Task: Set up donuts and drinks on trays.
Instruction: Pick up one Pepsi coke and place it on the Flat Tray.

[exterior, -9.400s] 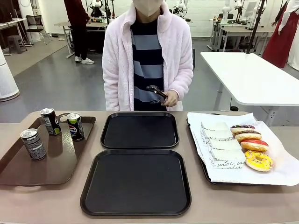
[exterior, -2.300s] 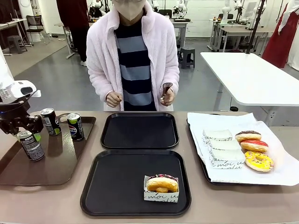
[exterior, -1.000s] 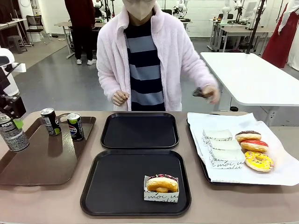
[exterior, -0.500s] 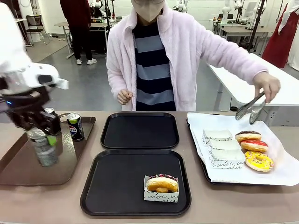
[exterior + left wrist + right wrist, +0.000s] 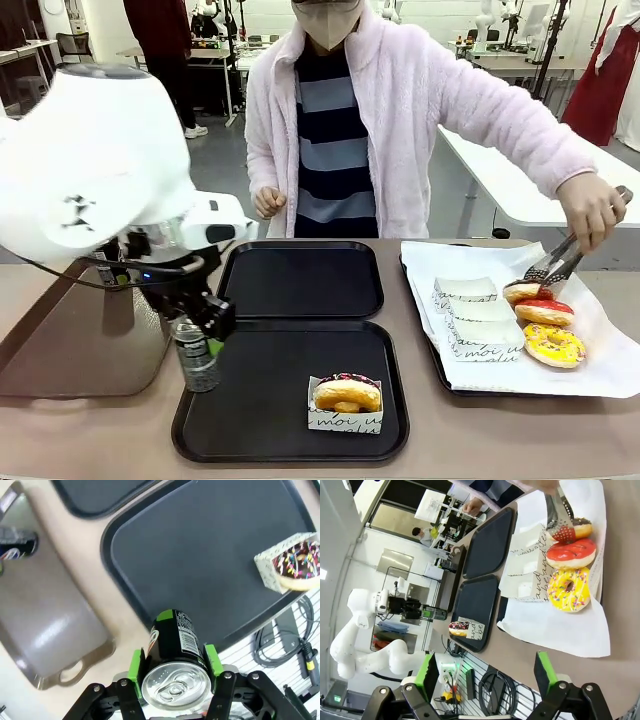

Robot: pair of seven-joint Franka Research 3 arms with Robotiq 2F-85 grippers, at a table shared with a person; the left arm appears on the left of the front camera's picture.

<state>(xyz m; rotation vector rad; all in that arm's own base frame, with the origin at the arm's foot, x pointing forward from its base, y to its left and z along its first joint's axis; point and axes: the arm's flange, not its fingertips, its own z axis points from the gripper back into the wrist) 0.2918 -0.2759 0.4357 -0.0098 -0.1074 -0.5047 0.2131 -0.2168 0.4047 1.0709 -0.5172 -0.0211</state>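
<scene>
My left arm has swung from the frame's left edge toward centre-left since half a second ago. The near black tray keeps its one sleeved donut. My left fingers stay clamped on the drink can, now over that tray's left rim, off the brown tray. My right fingers stand apart, empty. At right, the person's tongs have dropped onto the chocolate donut.

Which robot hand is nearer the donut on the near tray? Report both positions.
Left. The left hand, shut on a can, hangs over that tray, left of the donut. The right hand is off at the table's right side, beyond the paper-lined tray.
</scene>
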